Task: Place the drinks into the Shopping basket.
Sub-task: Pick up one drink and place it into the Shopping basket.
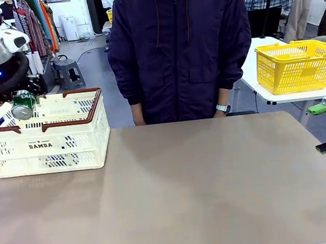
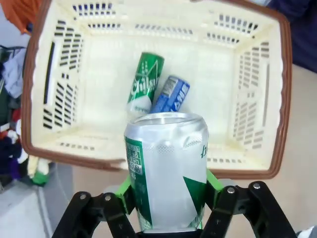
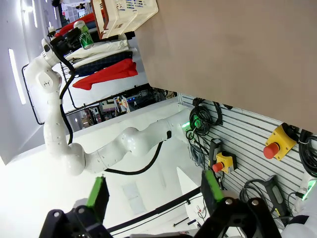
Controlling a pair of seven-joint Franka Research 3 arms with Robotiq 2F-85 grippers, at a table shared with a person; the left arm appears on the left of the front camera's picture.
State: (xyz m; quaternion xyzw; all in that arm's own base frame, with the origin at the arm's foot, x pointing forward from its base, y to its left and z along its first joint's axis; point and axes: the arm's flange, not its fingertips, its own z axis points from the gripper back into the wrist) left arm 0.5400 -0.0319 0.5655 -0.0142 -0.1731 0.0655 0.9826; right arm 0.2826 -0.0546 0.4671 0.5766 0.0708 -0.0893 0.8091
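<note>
One green can [image 2: 166, 173] upright in left jaws above Shopping basket [image 2: 277, 99]

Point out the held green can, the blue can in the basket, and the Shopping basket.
held green can [image 2: 166, 173]: left wrist view, on its silver side.
blue can [image 2: 171, 94]: left wrist view, on its blue label.
Shopping basket [image 1: 49, 147]: front view, on its printed front wall.
</note>
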